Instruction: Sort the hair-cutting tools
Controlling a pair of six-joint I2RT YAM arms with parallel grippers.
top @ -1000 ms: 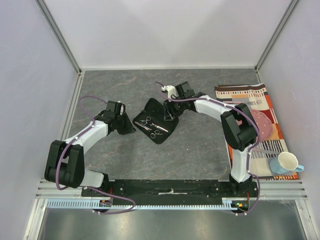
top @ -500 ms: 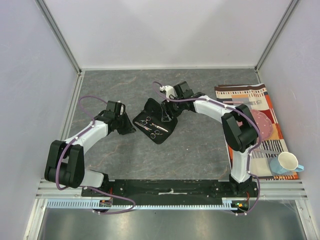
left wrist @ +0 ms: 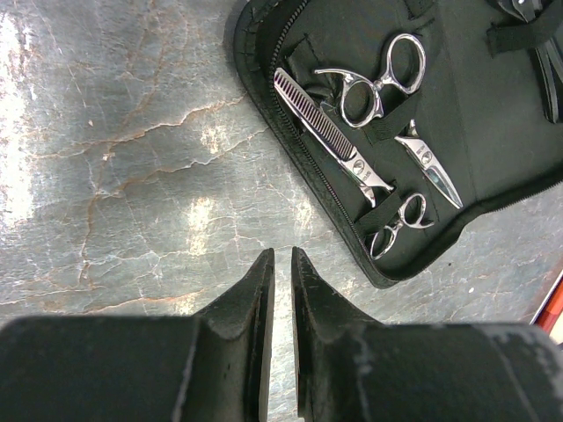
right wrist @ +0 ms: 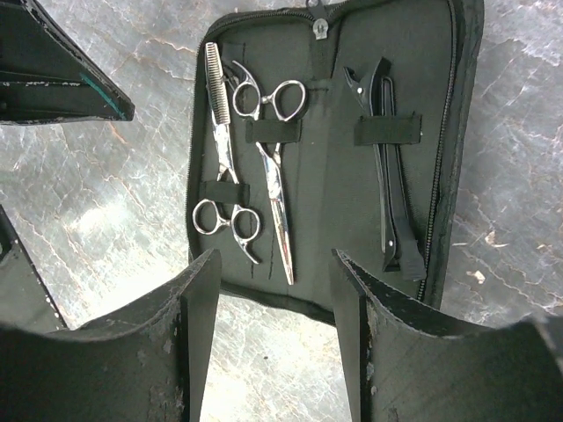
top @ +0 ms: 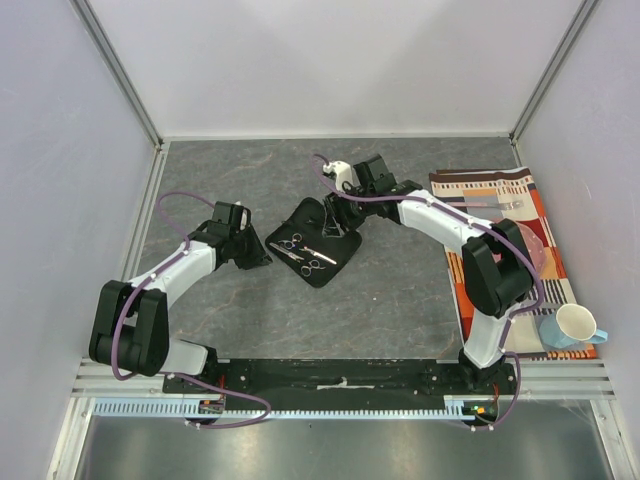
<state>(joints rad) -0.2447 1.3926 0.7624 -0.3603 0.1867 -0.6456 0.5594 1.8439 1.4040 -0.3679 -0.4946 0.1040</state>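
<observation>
An open black zip case (top: 312, 245) lies mid-table. One half holds two silver scissors under straps: thinning scissors with a toothed blade (right wrist: 220, 149) and straight scissors (right wrist: 275, 189). The other half holds thin black clips (right wrist: 387, 176) under a strap. My right gripper (right wrist: 275, 255) is open and empty, hovering by the case's far right edge (top: 337, 221). My left gripper (left wrist: 281, 255) is shut and empty, low over the table just left of the case (top: 262, 258). The scissors (left wrist: 352, 141) also show in the left wrist view.
A striped placemat (top: 520, 185) lies at the right with a pink plate (top: 532, 250), silver cutlery (top: 495, 203) and a light blue cup (top: 575, 322) on it. Enclosure walls stand on three sides. The left gripper's black fingers (right wrist: 62, 79) show at the right wrist view's upper left.
The right arm's elbow has swung to the right and its gripper has drawn back slightly toward the case's far right edge. The left arm and the case have not moved.
</observation>
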